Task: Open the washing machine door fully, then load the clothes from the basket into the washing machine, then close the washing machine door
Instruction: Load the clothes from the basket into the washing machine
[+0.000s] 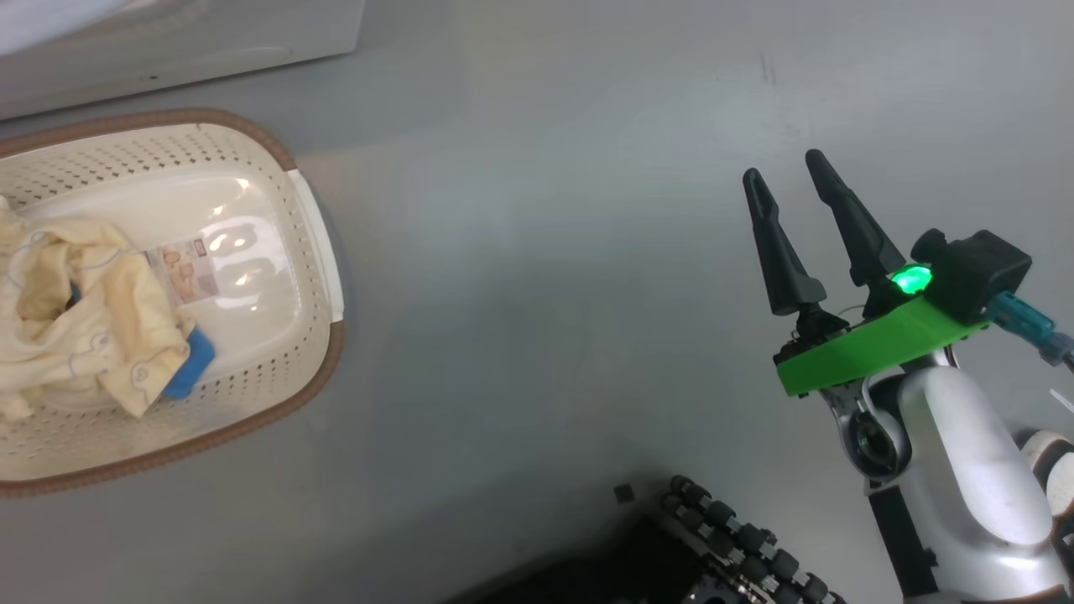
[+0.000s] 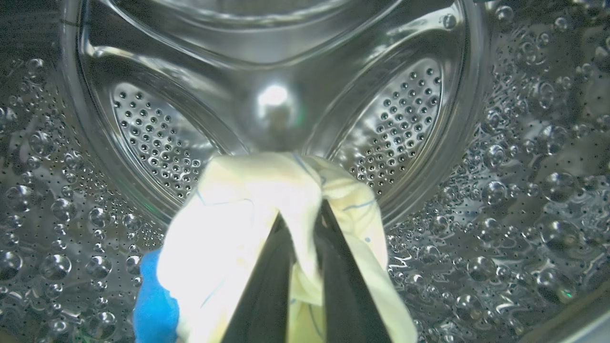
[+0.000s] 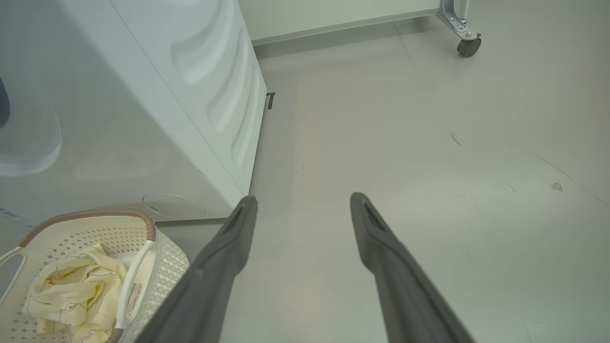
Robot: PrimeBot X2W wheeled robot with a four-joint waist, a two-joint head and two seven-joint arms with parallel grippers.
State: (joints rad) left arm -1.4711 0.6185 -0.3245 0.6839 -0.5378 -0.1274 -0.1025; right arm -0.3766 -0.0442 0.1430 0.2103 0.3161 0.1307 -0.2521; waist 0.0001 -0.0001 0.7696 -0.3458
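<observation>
Evidently deep in the drum (image 2: 162, 138), the left gripper (image 2: 304, 212) was clamped on a pale yellow garment (image 2: 248, 200) draped over its fingers (image 2: 267, 286), so the cloth might have clung on release, while the right gripper (image 1: 783, 168) hung spread apart and more clothes (image 1: 84, 335) lay in the basket (image 1: 331, 352).

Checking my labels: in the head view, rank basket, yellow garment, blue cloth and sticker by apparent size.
1. basket
2. yellow garment
3. blue cloth and sticker: both partly covered, too alike to rank.
</observation>
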